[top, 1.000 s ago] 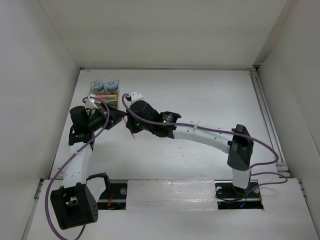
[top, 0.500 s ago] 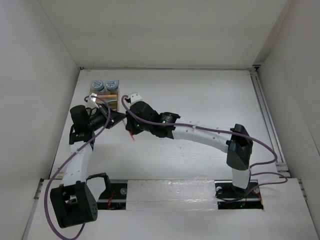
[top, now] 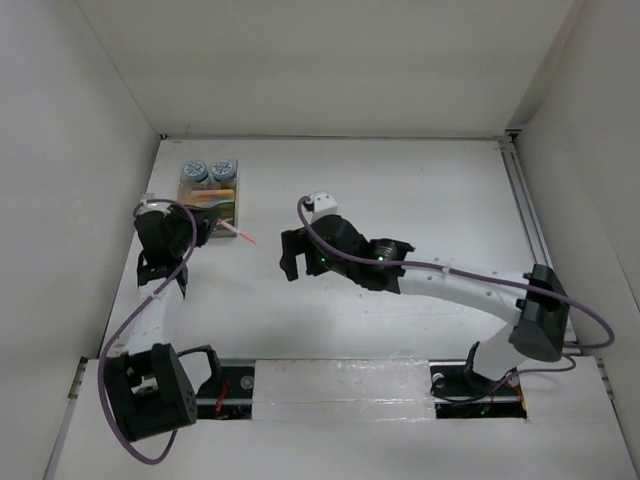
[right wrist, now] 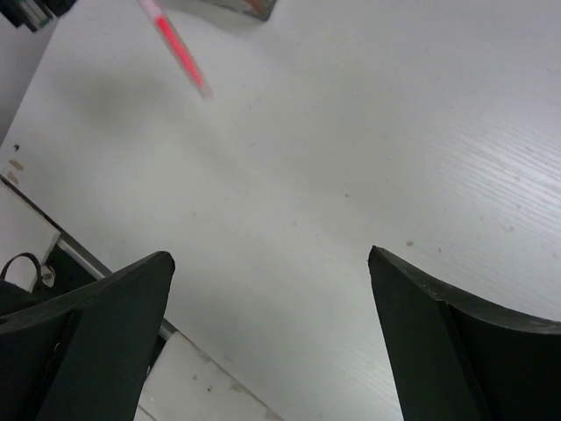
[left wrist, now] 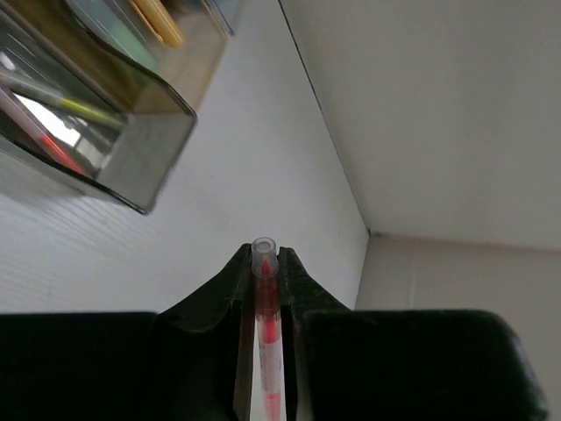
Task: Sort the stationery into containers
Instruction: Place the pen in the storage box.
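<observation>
Mostly, the sorting looks done. Seen from overhead, the clear plastic organiser tray point(top: 237, 203) sits at the far left of the white table point(top: 420, 200). Two blue-and-white cylinders point(top: 194, 171) stand side by side in its far end, and several pens point(top: 207, 197) lie in the compartments nearer the arms. One pink-red pen point(top: 238, 236) is not yet in the tray. No other loose stationery shows in any view, so this pen is probably the last piece to place. The left end effector point(top: 203, 227) is closed on that pen just beside the tray's near right corner. The pen juts out to the right, above the table. In the left wrist view the pen's clear shaft is pinched snugly between the two black fingers, with its open end poking out past the tips. The right end effector point(top: 290, 258) hangs over bare table to the right, well apart from the tray. Its fingers are spread wide and nothing lies between them. In its own wrist view, the table and the tip of the pen at the top edge can be seen.
</observation>
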{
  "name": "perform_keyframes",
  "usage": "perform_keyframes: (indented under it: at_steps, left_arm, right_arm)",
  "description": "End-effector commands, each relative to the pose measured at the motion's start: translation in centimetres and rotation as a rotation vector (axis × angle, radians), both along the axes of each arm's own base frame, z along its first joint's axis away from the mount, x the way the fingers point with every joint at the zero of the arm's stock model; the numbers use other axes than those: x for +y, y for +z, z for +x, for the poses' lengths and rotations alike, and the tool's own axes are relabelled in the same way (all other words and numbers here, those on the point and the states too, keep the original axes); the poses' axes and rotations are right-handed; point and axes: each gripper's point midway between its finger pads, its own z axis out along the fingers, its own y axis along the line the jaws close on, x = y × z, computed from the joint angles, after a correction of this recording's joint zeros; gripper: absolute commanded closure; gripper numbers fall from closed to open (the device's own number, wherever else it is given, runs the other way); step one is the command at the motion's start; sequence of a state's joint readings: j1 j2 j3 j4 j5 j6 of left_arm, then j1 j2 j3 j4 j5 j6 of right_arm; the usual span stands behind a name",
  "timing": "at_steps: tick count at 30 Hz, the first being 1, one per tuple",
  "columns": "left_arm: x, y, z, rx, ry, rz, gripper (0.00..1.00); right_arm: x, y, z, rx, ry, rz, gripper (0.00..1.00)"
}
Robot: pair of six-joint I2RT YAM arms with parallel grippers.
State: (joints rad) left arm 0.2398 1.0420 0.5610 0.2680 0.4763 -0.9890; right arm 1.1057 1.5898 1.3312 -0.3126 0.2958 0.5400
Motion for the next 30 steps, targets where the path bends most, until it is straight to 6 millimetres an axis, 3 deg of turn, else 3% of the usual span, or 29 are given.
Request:
perform_keyframes:
  at_steps: [1, 3, 4, 6, 10, 11, 12, 15, 20, 25, 30]
  left_arm:
    - [4.7, 1.9, 3.0, -0.076, 0.264, -0.079, 1.0]
    - [6.1, 2.0, 3.6, -0.097, 0.337, -0.111, 1.0]
    - [6.5, 2.7, 4.0, -0.12, 0.358, -0.129, 1.0]
    - [7.9, 2.3, 5.1, -0.105, 0.42, -0.115, 1.0]
    - [9.5, 2.6, 7.9, -0.094, 0.431, -0.118, 1.0]
    - [10.2, 3.4, 8.6, -0.109, 0.442, -0.116, 1.0]
    - [10.9, 2.1, 9.2, -0.068, 0.449, -0.102, 1.0]
    - [12.8, 1.4, 10.3, -0.029, 0.453, -0.049, 1.0]
    - [13.9, 1.0, 10.1, -0.029, 0.451, 0.004, 1.0]
    - [13.4, -1.9, 8.8, 0.022, 0.45, 0.0, 1.0]
    - [12.9, -3.4, 8.6, 0.054, 0.463, 0.022, 1.0]
  right_arm:
    - [-1.9, 1.8, -0.5, -0.016, -0.05, 0.102, 0.01]
    - [-2.9, -0.2, -1.6, 0.004, -0.025, 0.096, 0.01]
    - [-3.7, 0.3, -2.0, -0.003, -0.025, 0.109, 0.01]
    - [-4.8, -1.0, -2.8, 0.02, -0.024, 0.096, 0.01]
    - [-6.0, -0.8, -3.4, 0.014, -0.023, 0.109, 0.01]
    - [-6.3, -0.8, -3.5, 0.012, -0.023, 0.112, 0.01]
    - [-6.3, -0.8, -3.5, 0.012, -0.023, 0.112, 0.01]
    - [-6.8, -0.7, -3.8, 0.009, -0.023, 0.119, 0.01]
    - [-7.0, -1.2, -4.2, 0.02, -0.007, 0.119, 0.01]
    - [-6.3, -2.1, -4.1, 0.027, 0.004, 0.097, 0.01]
    - [-6.3, -2.3, -4.5, 0.033, 0.023, 0.11, 0.01]
